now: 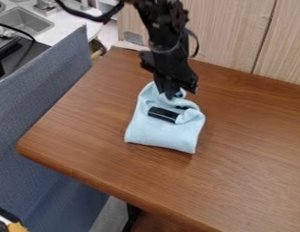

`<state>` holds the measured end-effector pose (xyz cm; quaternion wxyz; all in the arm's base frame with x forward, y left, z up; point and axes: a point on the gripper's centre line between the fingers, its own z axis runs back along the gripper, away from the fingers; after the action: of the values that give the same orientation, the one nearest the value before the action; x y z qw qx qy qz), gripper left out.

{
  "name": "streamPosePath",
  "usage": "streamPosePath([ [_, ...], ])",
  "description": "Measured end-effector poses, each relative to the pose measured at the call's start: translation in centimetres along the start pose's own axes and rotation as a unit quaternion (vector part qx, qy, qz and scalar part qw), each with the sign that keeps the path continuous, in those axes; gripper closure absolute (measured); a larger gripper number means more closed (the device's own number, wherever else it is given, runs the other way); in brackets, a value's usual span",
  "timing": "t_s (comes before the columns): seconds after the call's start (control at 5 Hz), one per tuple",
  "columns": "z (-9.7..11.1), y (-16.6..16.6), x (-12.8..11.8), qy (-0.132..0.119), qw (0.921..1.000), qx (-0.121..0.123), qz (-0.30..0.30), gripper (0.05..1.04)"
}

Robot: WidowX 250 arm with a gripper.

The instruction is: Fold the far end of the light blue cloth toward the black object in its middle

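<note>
Gripper [169, 95] touches bunched pale-blue cloth [161, 136], clamped or apart I cannot tell, near a black object [163, 114] hard to identify.

cloth [161, 134]: soft, matt, faintly rough | table [249, 154]: wood – grained, smooth, low sheen | far panel [228, 34]: pale wood, streaked grain, matt | left divider [40, 108]: woven fabric – matt, coarse | sink [23, 21], far left: metal, smooth
</note>
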<state>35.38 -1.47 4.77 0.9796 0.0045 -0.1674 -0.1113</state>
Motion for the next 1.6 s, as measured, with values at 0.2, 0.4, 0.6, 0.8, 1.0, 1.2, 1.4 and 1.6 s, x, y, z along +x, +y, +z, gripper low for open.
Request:
streamPosePath([
  [0.2,-1.2,-0.4,-1.2,0.004,0.9999,-0.007,-0.008,1.028],
  [0.4,-3.1,-0.5,-2.6,0.014,0.9998,-0.015,-0.007,1.028],
  [0.6,-3.7,-0.4,-2.7,0.007,0.9998,-0.015,-0.014,1.028],
  [0.8,-4.0,-0.3,-2.7,0.010,0.9998,-0.012,-0.010,1.028],
  [1.0,-3.9,-0.1,-2.6,0.016,0.9998,-0.009,-0.006,1.002],
  [1.2,-3.9,-0.2,-2.6,0.023,0.9997,-0.009,-0.008,0.848],
  [1.4,-3.7,-0.2,-2.6,0.031,0.9994,-0.011,-0.013,0.606],
  [1.6,-3.5,-0.2,-2.5,0.036,0.9992,-0.011,-0.013,0.318],
])
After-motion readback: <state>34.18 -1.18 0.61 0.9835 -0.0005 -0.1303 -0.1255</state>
